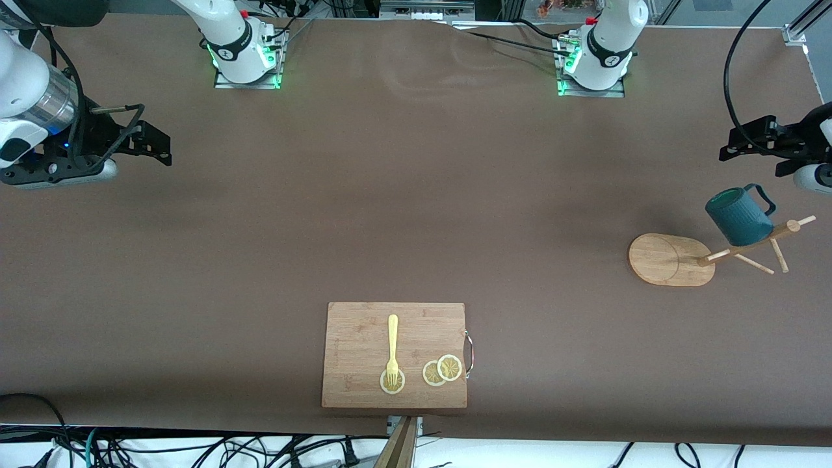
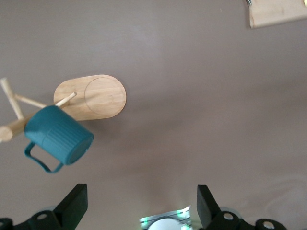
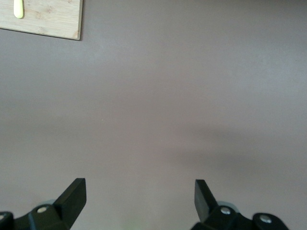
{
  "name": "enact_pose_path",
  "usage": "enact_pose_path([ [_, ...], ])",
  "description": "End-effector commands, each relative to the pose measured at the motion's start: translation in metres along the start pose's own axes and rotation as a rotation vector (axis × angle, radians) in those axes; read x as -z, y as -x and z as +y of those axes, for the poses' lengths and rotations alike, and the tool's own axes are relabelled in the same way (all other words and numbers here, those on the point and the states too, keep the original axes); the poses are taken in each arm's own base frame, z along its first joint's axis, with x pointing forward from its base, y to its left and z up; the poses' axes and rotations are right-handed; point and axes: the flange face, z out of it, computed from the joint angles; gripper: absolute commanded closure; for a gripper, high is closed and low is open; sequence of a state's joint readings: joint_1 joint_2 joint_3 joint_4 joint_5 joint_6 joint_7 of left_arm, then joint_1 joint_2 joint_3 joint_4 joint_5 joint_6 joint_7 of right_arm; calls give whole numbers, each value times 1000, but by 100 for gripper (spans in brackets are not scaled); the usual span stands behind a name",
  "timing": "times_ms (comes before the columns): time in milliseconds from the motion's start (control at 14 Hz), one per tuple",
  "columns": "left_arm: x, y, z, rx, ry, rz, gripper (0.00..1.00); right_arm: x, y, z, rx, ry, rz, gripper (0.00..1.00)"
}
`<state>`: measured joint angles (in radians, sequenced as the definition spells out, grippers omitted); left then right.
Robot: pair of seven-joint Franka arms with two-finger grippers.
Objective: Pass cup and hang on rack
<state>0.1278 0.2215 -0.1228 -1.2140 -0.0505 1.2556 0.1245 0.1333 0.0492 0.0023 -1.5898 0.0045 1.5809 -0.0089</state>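
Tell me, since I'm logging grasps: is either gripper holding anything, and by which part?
Nothing is held. The left gripper and right gripper are open and empty; the cup hangs on the rack.

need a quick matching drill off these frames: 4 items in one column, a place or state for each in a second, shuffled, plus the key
Column 1
1. cup
2. fork
3. left gripper
4. rack

Column 2
A. open, holding nothing, up over the left arm's end of the table
B. hanging on a wooden peg
C. lying on the cutting board, tines on a lemon slice
D. stands on an oval wooden base on the table, toward the left arm's end

Pairs: 1-B, 2-C, 3-A, 4-D
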Motion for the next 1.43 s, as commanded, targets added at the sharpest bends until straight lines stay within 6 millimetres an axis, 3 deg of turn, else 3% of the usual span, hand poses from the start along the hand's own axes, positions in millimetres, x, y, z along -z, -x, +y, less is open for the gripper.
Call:
enact_pose_path([
  [0, 20, 15, 19, 155, -37, 40, 0, 1, 2, -1, 15, 12, -5, 0],
  [214, 32, 27, 27, 171, -47, 64, 0, 1, 3, -1, 15, 11, -11, 0],
  [429, 15, 32, 36, 187, -49, 24, 0, 1, 3, 0, 13, 9, -11, 0],
  [571, 11, 28, 47, 179, -62, 18, 0, 1, 3, -1, 13, 9, -11, 0],
  [1000, -8, 9, 40, 183, -55, -23, 0, 2, 4, -1, 13, 9, -9, 0],
  [1357, -8, 0, 47, 168, -50, -14, 0, 2, 4, -1, 12, 9, -9, 0],
])
